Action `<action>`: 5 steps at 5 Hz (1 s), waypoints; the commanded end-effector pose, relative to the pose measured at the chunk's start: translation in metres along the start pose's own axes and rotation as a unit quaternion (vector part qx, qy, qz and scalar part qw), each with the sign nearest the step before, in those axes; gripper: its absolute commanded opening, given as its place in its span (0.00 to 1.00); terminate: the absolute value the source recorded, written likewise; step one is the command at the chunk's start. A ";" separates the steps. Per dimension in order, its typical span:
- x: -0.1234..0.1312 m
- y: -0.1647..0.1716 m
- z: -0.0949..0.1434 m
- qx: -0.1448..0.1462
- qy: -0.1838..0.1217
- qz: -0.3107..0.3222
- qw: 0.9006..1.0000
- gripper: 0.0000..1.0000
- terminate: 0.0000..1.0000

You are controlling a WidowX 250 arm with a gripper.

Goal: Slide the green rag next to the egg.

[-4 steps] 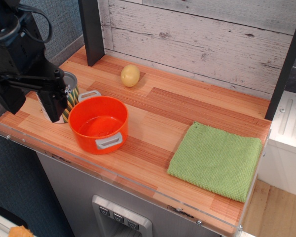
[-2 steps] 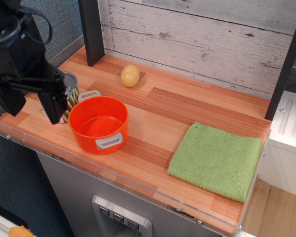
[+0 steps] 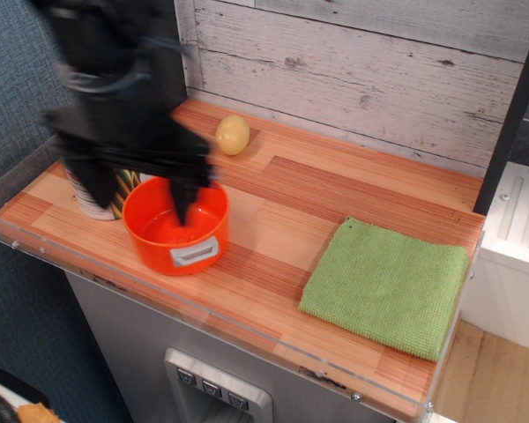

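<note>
The green rag (image 3: 386,286) lies flat at the front right of the wooden counter (image 3: 282,198). The egg (image 3: 233,135) rests at the back, left of centre, near the plank wall, far from the rag. My gripper (image 3: 139,210) is a blurred black shape at the left. It hangs over the orange pot (image 3: 178,231) with its two fingers spread wide and nothing between them. It is well to the left of the rag and in front of the egg.
A striped can (image 3: 106,196) stands just left of the pot, partly hidden by my arm. A dark post (image 3: 166,53) rises at the back left. A clear plastic lip (image 3: 247,330) runs along the counter's front edge.
My arm has swung quickly to the right, from the counter's left end to above the orange pot. The rag, egg, pot and can have not moved.
</note>
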State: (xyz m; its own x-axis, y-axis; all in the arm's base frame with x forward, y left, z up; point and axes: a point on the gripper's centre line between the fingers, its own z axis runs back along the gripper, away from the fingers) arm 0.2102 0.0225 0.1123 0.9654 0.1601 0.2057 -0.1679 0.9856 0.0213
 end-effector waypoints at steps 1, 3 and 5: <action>0.032 -0.068 -0.026 -0.027 0.006 -0.009 1.000 1.00 0.00; 0.049 -0.112 -0.054 -0.037 -0.001 0.002 0.999 0.00 0.00; 0.052 -0.130 -0.075 -0.069 -0.001 -0.002 0.998 0.00 0.00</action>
State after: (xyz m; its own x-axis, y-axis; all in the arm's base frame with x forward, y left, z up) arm 0.2880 -0.0933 0.0321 0.9746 0.1516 0.1647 -0.1375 0.9860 -0.0939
